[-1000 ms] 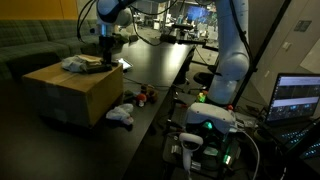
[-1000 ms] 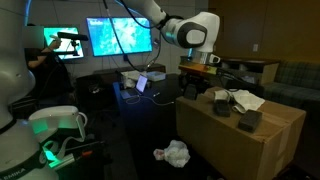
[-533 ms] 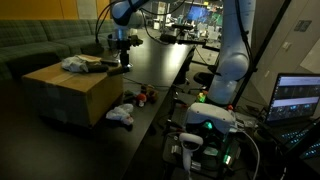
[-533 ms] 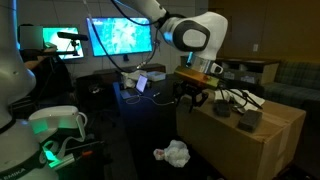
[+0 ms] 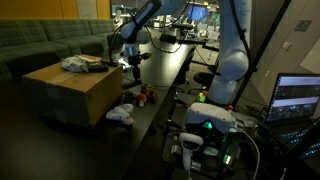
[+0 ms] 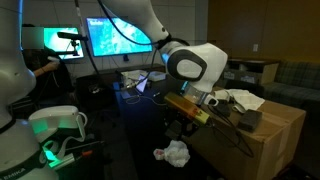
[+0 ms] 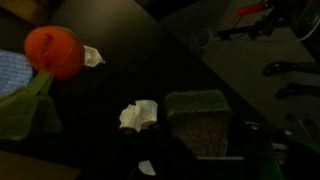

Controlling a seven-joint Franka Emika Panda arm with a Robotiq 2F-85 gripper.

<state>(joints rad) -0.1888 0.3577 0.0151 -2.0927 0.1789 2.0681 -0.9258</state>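
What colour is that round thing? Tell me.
The round thing is orange; wrist view shows it best.

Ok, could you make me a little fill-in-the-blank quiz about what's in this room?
1. The big box beside the gripper is made of ___.
2. The crumpled wad lying low at the box's foot is ___ in colour.
3. In the wrist view, the round thing with green leaves is ___.
Missing words: cardboard; white; orange.
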